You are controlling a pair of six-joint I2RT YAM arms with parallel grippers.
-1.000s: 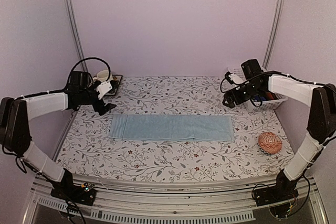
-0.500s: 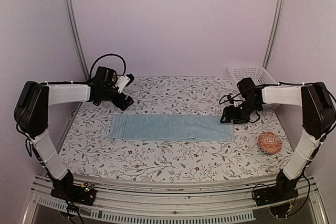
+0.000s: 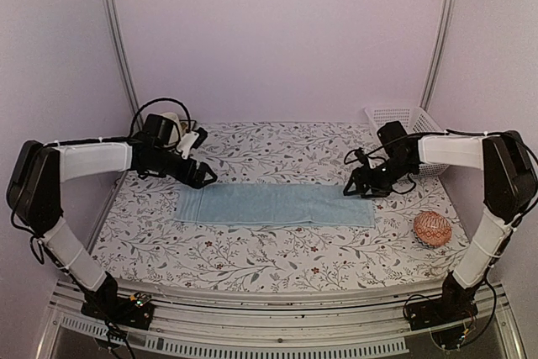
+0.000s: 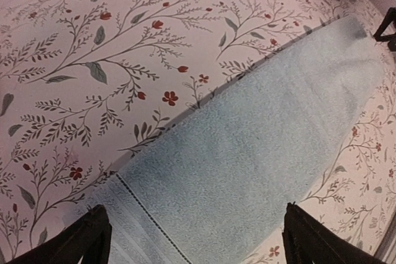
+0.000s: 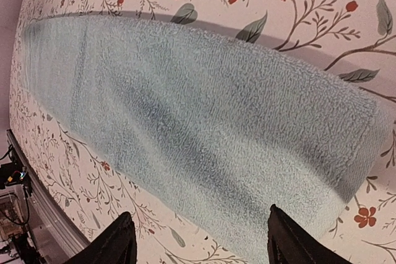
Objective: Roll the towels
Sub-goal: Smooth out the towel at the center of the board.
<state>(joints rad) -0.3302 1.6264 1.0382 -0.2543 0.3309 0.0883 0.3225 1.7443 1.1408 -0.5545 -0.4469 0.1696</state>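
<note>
Light blue towel is laid flat and unrolled, lengthwise across the middle of the floral counter. White basket is set at the far right corner. Patterned orange ball is parked near the right edge, apart from the towel. Left gripper is held over the towel's left end at its far edge, fingers spread wide, nothing pinched. Right gripper is poised over the right end, fingers also apart, nothing gripped. Contact with the cloth has not been made.
</note>
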